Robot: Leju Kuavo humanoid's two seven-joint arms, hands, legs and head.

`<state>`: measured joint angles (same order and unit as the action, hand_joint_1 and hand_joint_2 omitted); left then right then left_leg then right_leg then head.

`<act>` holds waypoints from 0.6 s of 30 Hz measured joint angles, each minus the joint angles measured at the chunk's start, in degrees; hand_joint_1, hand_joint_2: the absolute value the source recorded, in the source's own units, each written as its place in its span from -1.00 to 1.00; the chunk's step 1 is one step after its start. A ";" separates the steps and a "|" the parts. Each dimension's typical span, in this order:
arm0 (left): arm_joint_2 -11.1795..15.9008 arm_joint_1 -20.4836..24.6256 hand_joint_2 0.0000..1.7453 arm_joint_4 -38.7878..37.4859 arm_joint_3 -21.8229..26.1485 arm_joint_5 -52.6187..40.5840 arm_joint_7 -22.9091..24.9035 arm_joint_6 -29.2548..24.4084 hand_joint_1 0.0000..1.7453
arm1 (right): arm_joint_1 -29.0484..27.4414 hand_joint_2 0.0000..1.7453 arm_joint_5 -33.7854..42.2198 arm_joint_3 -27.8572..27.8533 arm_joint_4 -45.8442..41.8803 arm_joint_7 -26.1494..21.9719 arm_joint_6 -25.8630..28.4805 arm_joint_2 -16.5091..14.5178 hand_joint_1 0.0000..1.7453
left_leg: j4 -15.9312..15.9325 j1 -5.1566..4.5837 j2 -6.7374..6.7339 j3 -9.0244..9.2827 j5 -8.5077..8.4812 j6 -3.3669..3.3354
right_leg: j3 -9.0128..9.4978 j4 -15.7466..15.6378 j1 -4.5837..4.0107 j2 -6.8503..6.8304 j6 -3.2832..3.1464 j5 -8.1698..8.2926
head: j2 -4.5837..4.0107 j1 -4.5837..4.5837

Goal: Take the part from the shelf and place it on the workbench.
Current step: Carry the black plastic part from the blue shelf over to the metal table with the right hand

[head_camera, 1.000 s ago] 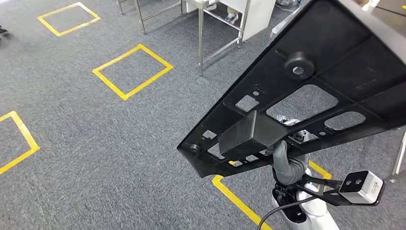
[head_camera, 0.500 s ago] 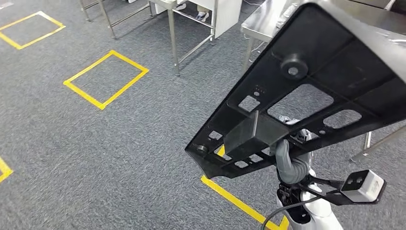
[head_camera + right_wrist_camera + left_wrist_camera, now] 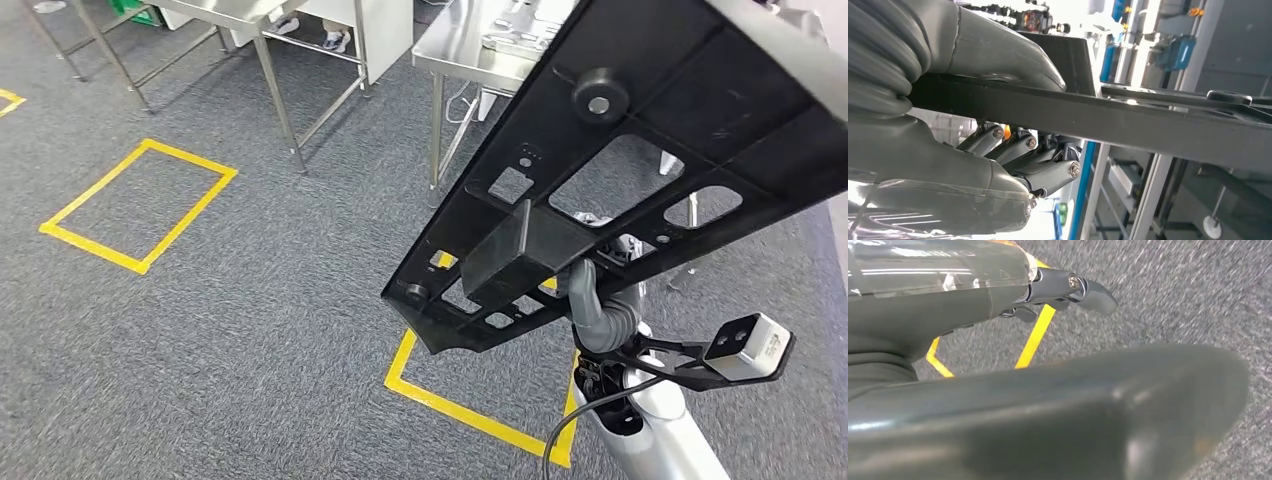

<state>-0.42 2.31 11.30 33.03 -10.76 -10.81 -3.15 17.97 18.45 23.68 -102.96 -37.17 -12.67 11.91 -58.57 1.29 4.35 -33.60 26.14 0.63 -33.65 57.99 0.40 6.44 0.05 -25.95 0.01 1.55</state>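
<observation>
- Evidently the pick-up stage is complete: the part (image 3: pixel 640 160), a large flat black plastic panel with cut-outs, a round boss and a box-shaped block on its underside, is off any shelf and carried in the air, tilted, above the grey carpet (image 3: pixel 250 300).
- Right hand (image 3: pixel 1013 125): in the right wrist view the thumb lies across one face of the panel's edge and the fingers (image 3: pixel 1048 172) curl against the opposite face, so the grip is closed on the part.
- Left hand (image 3: pixel 1068 290): it hangs over carpet and yellow floor tape (image 3: pixel 1035 337) with nothing in it; the fingertips appear partly curled, but the hand is open.
- Outstanding: placement. A steel desk (image 3: pixel 470 45) stands ahead, beyond the panel's far edge, with some light-coloured items on it. I judge it the likely workbench; the part is not yet over it or touching it.
- Markings: no brand, label or legible writing is found on the part, the hand or the desk. A small row of dots near one cut-out is too small to read.
</observation>
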 joint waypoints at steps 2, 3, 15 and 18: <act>0.04 0.15 -1.00 0.00 0.00 -0.06 0.03 -0.03 -1.00 | -0.04 1.00 -0.08 -0.02 0.12 -0.32 0.03 -0.03 1.00 | 0.42 -0.10 -1.10 0.23 -0.12 -0.59 | -0.33 0.00 0.29 0.73 0.76 0.07 | 0.01 -0.03; 0.07 0.19 -1.00 0.00 0.01 -0.06 0.03 -0.03 -1.00 | -0.04 1.00 -0.09 -0.05 0.14 -0.45 0.04 -0.03 1.00 | 0.69 -0.03 -1.76 0.43 -0.21 -0.97 | -0.54 0.46 0.25 -0.01 1.08 -0.23 | 0.01 0.11; -0.19 0.18 -1.00 0.00 0.01 -0.84 -0.01 0.02 -1.00 | 0.75 1.00 -1.11 0.13 1.10 0.19 0.62 -1.59 1.00 | 1.20 -0.51 -9.62 2.42 1.29 -0.45 | -0.91 -0.24 -0.22 -10.35 1.06 0.99 | -0.01 0.66; -0.34 0.49 -1.00 0.00 0.00 -0.93 -0.05 0.05 -1.00 | 0.87 1.00 -1.47 0.27 1.28 0.36 0.69 -2.15 1.00 | 1.10 -0.45 -10.23 2.81 1.90 0.54 | -0.99 -0.48 -0.21 -8.37 0.11 1.13 | -0.01 0.61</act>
<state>-0.76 2.79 11.30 33.03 -11.69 -10.86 -3.10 18.84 16.99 23.95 -101.68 -36.81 -11.98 9.76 -57.48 0.84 -5.88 -30.79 28.05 1.17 -34.64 57.51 0.19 -1.93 0.17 -24.82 0.00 2.15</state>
